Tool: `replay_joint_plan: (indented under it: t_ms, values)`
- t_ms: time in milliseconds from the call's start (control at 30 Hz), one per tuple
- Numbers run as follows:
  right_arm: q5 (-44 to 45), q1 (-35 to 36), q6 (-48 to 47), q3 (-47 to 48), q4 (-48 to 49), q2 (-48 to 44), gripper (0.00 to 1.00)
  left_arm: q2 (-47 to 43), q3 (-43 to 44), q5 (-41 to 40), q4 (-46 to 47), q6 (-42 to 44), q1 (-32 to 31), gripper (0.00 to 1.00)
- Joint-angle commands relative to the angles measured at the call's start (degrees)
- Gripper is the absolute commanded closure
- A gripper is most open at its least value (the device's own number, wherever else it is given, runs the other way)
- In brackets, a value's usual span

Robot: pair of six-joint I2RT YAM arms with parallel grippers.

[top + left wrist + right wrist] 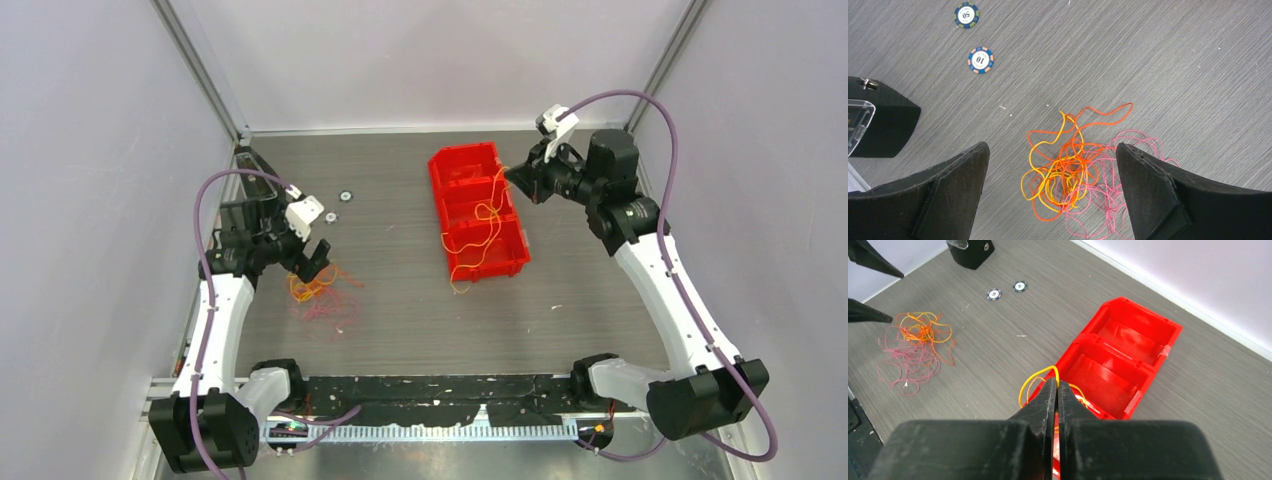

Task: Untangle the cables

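Thin orange, yellow and pink cables (pixel 1073 175) lie knotted in a loose heap on the table (pixel 1148 60), directly beneath the left gripper (pixel 1052 150), its jaws spread wide to either side of them. Further right, yellow strands (pixel 1040 371) drape over the red bin (pixel 1148 340); the right gripper (pixel 1057 385) is clenched beside them, and it pinches one between its fingertips

Pale lilac walls (pixel 430 60) enclose a grey wood-grain tabletop (pixel 400 310).
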Motion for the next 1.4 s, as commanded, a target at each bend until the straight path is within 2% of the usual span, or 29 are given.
replay_joint_plan:
  t_ms: [0, 100, 200, 367, 733, 933, 1000, 1233, 1367]
  values:
    - [-3.78, -0.81, 1.54, 7.82, 3.6, 1.02, 0.95, -1.1, -0.43, 0.22, 1.54, 0.74, -0.13, 0.0]
    - [-6.8, -0.64, 7.83, 12.31, 5.49, 1.94, 0.95, -1.17, 0.02, 0.45, 1.59, 0.44, -0.16, 0.0]
    - [-7.55, -0.32, 9.84, 16.96, 5.94, 3.15, 0.94, -1.28, 0.33, 0.67, 1.62, 0.2, -0.13, 0.0]
    - [-6.52, -0.29, 5.69, 18.88, 4.1, 4.56, 0.95, -1.69, 0.64, 0.73, 1.47, 0.25, -0.18, 0.0]
    - [-6.27, -1.83, 1.05, 12.98, 1.84, 1.78, 0.95, -2.12, -0.58, 0.52, 1.55, 1.31, -0.14, 0.0]
    - [-6.57, -2.19, -0.59, 16.68, -1.07, 2.58, 0.95, -1.51, 0.76, 0.52, 1.0, 0.86, -0.15, 0.0]
    - [-6.62, -2.79, -3.2, 16.92, -3.44, 2.36, 0.95, -1.77, 0.65, 0.44, 1.02, 1.04, -0.13, 0.0]
    - [-4.28, -4.52, -25.75, 11.86, -16.08, -0.68, 0.95, -2.29, 0.46, 0.79, 0.58, 1.44, -0.13, 0.0]
    - [-5.71, -5.74, -30.56, 8.56, -18.73, -0.79, 0.94, -1.87, 0.34, 1.03, 0.94, 1.08, -0.13, 0.01]
